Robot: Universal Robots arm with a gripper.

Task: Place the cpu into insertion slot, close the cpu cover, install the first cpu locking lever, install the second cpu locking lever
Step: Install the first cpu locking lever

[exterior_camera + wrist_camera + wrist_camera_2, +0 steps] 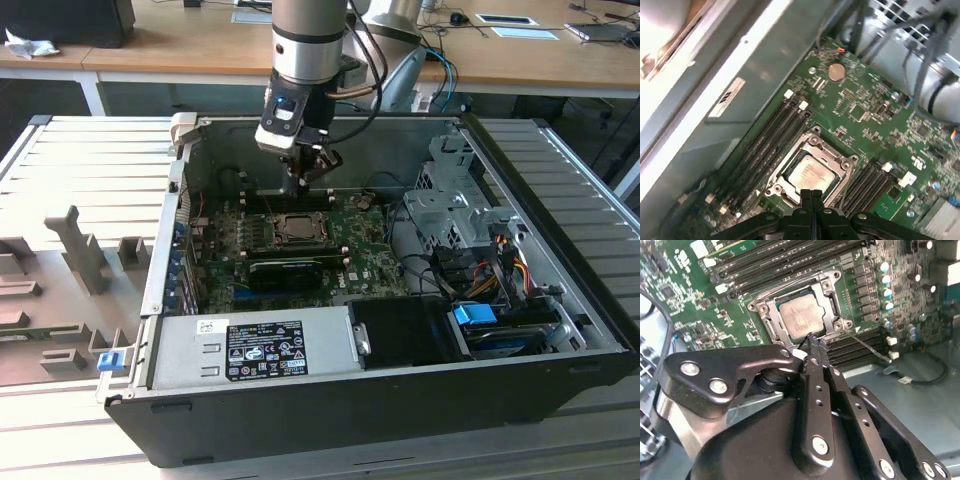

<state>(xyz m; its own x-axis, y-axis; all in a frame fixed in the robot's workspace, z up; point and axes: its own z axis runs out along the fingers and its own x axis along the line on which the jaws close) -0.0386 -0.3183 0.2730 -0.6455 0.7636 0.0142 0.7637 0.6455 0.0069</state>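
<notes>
Lying in the insertion slot, the cpu is beside the fingers (pressed together, empty).

Bright, even light, with glare bleaching the case rim.

cpu – sm. flat sq. chip, pale silver-beige face up, lay level in insertion slot | slot – sq. socket w/ silver rim, on green board | cpu cover – thin silver frame, down flat round chip, face seen thru window | locking lever – thin wire, stuck out from socket corner
</notes>
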